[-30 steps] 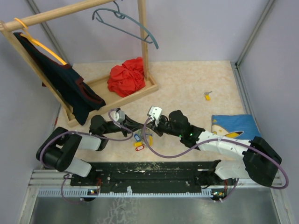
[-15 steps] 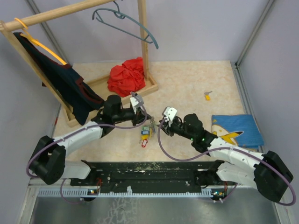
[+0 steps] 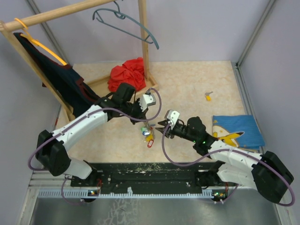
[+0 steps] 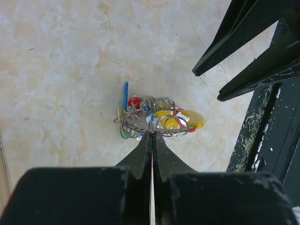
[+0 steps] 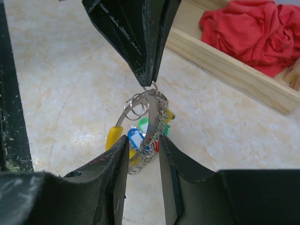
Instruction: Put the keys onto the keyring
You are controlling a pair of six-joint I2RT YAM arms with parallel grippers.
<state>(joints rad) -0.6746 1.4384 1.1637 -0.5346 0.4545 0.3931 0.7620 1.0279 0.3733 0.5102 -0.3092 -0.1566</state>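
The keyring (image 5: 151,110), a grey metal band with a yellow section (image 5: 114,136), hangs in the air from my left gripper (image 4: 152,133), which is shut on its top edge. Several keys with blue, green, yellow and red tags (image 5: 135,138) dangle from small rings on it. In the top view the bunch (image 3: 148,134) hangs under the left gripper (image 3: 147,123). My right gripper (image 5: 143,138) is open, its jaws just short of the ring, pointing towards it. It also shows in the top view (image 3: 161,127). One yellow-tagged key (image 3: 208,96) lies alone at the far right of the table.
A wooden clothes rack's base tray (image 3: 140,95) with a red cloth (image 3: 127,75) stands at the back left. A grey hanger (image 3: 126,21) and a dark garment (image 3: 65,84) hang from it. A blue cloth (image 3: 234,129) lies at the right.
My left arm has held the keyring with its keys off the table and moved it slightly away. My right gripper has drawn back right and now points at the hanging ring.
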